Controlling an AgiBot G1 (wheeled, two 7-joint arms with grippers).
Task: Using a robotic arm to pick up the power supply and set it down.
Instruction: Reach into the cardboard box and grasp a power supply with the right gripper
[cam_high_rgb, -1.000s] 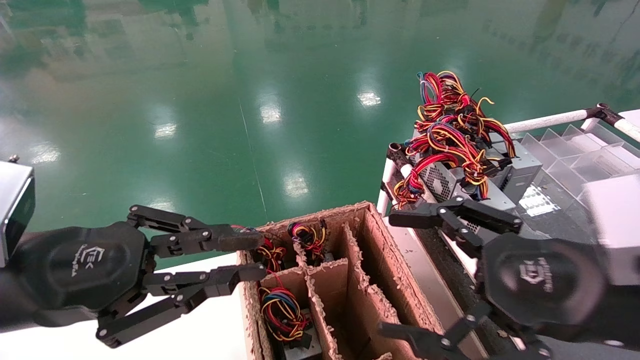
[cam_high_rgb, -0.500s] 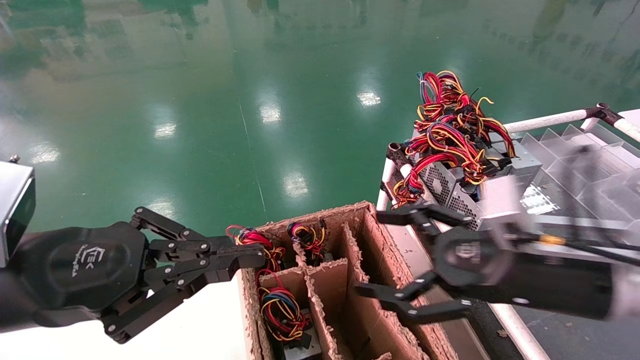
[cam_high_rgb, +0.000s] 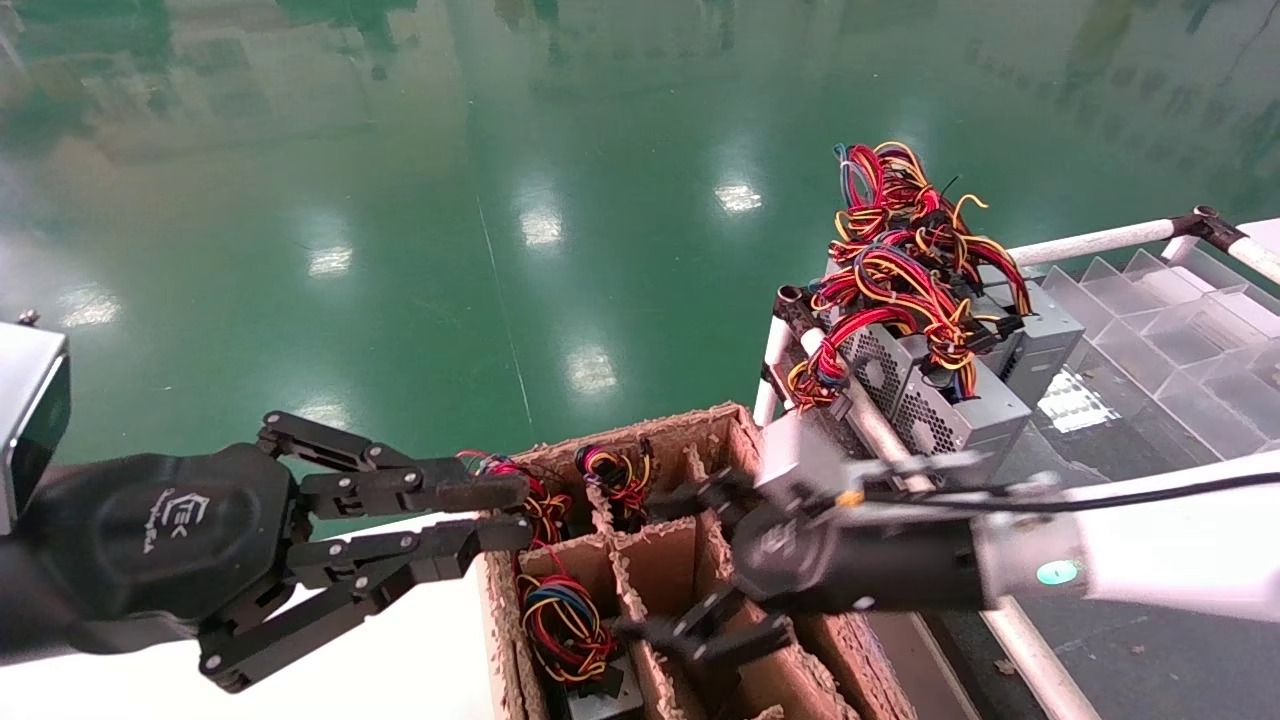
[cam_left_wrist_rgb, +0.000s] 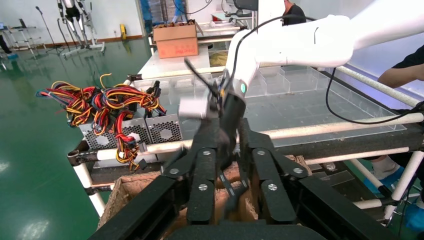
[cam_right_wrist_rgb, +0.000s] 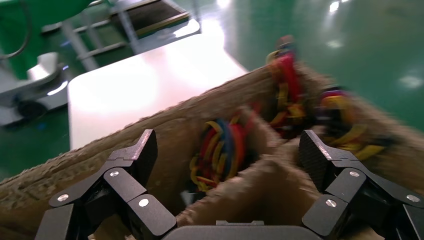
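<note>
Two black fingers of right gripper (cam_high_rgb: 690, 565) spread wide, nothing clamped, positioned over divided brown cardboard box (cam_high_rgb: 740, 440). White tubular arm with green light (cam_high_rgb: 1150, 560) reaches in from right. Grey metal power supply with red-yellow-blue wire loop (cam_high_rgb: 565, 620) seated in box's near-left cell, directly ahead of spread fingers in right wrist view (cam_right_wrist_rgb: 222, 150). More grey units with wire bundles (cam_high_rgb: 920, 340) stacked on white-tube rack beyond box. Left gripper (cam_high_rgb: 500, 515) parked beside box's left edge, fingers slightly apart, empty.

Your right gripper (cam_high_rgb: 690, 565) reaches in from the right edge to frame centre, fingers spread wide. Your left gripper (cam_high_rgb: 505, 515) sits lower left, slightly parted.
</note>
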